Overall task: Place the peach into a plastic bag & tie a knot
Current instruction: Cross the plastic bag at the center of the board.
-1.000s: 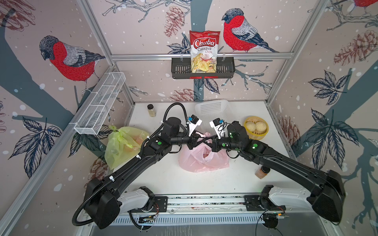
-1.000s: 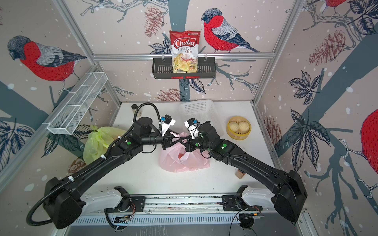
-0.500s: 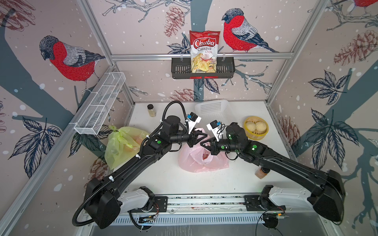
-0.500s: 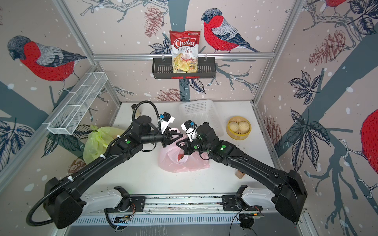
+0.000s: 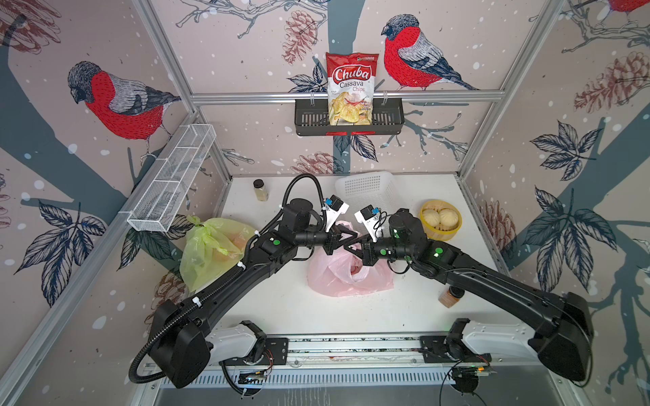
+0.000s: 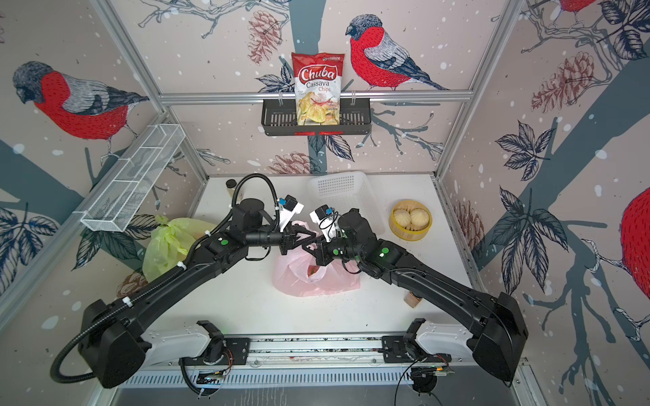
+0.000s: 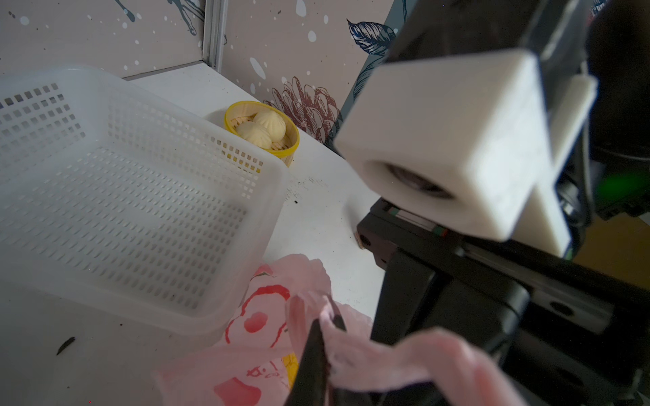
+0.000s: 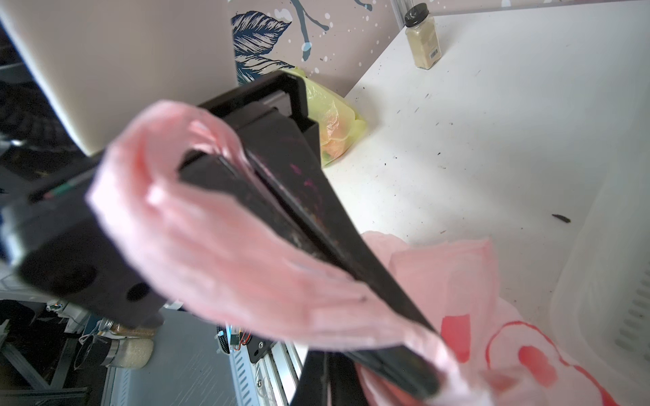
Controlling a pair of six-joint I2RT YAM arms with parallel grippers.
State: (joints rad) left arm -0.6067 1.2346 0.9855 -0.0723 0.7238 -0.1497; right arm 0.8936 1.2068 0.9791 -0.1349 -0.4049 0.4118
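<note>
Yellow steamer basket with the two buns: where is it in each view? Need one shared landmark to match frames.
Top views: in both, the yellow steamer basket sits toward the back right, just right of the white perforated basket.
Left wrist: the yellow steamer basket shows beyond the white perforated basket's far corner.
Right wrist: not in view.
Shared landmark: the white perforated basket, in all four views; only its side wall shows in the right wrist view.

Left gripper (image 6: 310, 240) and right gripper (image 6: 305, 246), both closed, are seen crossed just above the pink plastic bag (image 6: 316, 281) laid on the table (image 6: 246, 298) near the white basket (image 6: 343, 195).
</note>
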